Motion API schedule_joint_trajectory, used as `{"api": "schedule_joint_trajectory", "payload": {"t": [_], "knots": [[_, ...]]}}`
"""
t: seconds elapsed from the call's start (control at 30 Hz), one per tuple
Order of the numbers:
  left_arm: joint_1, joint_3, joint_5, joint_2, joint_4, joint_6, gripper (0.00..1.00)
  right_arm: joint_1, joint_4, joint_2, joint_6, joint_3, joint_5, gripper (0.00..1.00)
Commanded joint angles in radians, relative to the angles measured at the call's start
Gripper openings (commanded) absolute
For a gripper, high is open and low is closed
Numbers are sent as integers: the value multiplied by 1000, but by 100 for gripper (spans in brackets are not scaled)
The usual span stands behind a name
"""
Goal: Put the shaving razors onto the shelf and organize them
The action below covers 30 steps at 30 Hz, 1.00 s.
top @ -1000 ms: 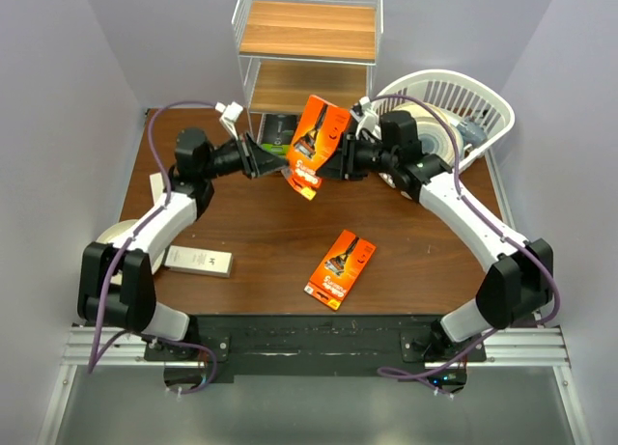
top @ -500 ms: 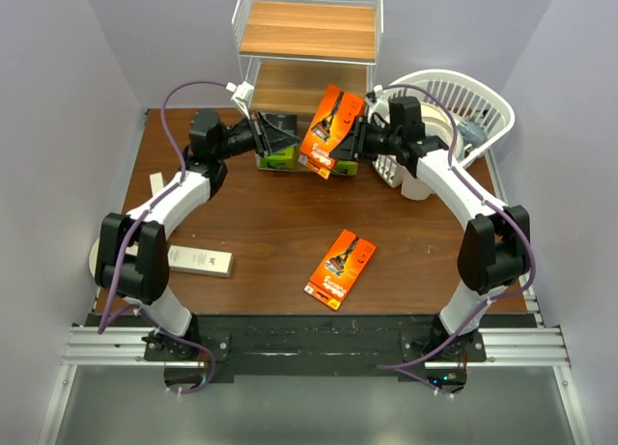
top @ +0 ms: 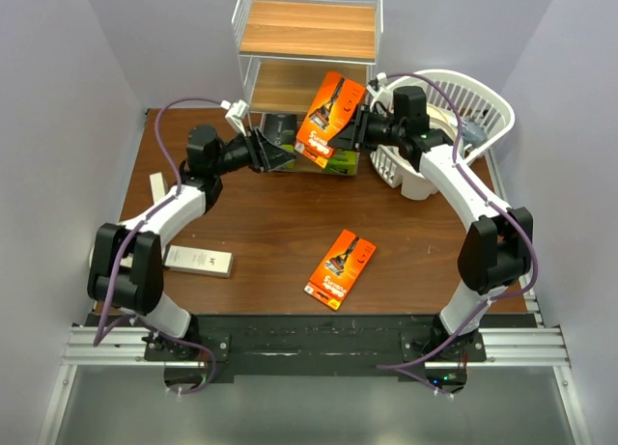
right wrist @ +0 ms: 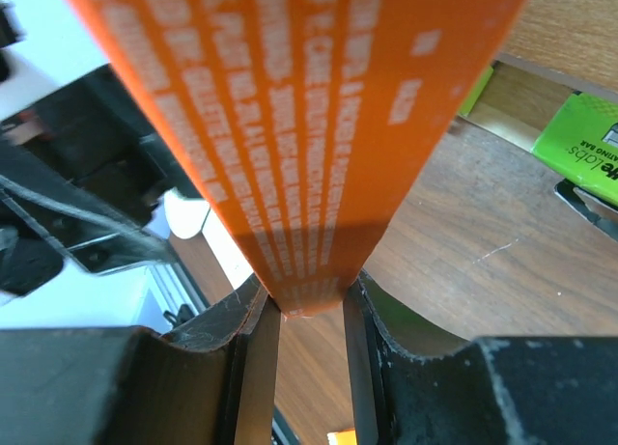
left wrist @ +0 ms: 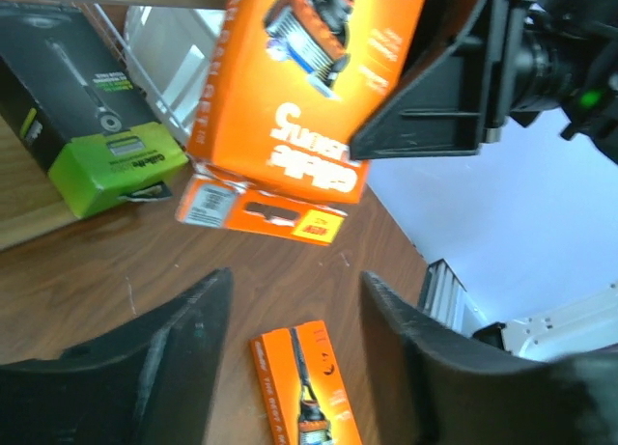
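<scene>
Entry: black box with lime end (left wrist: 87, 126), lodged at the shelf (top: 246, 73)'s bottom tier; my left gripper's jaws now apart; orange card (top: 330, 112), clamped in my right gripper (right wrist: 307, 305) before the middle tier, next to place.

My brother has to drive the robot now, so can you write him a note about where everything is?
Left gripper: open, empty, raised in front of the shelf.
Right gripper: shut on the held orange card, raised in front of the shelf.
Done: a black box lies on the lowest board.
Left: shelve the held orange card, then the second orange card, the white box and the other white box, all lying on the table.
</scene>
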Motion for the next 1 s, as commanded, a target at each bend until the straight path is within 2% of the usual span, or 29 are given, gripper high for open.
{"api": "schedule_joint_trajectory", "payload": {"t": [0.0, 0.1, 0.37, 0.67, 0.77, 0.8, 0.87, 0.9, 0.97], "knots": [[5, -7, 3, 79, 158, -72, 67, -3, 63, 0, 13, 44, -46, 32], [4, -13, 16, 138, 291, -168, 70, -2, 69, -6, 20, 30, -55, 32], [-38, 25, 26, 225, 417, -273, 72, -2, 69, -13, 22, 16, -60, 32], [-96, 78, 23, 282, 489, -342, 59, 0, 60, -3, 14, 23, -50, 32], [-102, 82, 11, 282, 503, -356, 48, -2, 54, -6, 10, 19, -49, 33], [-102, 88, 5, 282, 506, -363, 41, 0, 53, -5, 7, 18, -49, 33], [-107, 101, -4, 287, 505, -371, 33, -2, 49, -5, 6, 13, -47, 33], [-108, 117, -6, 290, 505, -376, 25, -2, 51, -3, 2, 13, -46, 33], [-114, 134, -3, 299, 514, -396, 18, 0, 46, -2, 3, 15, -32, 33]]}}
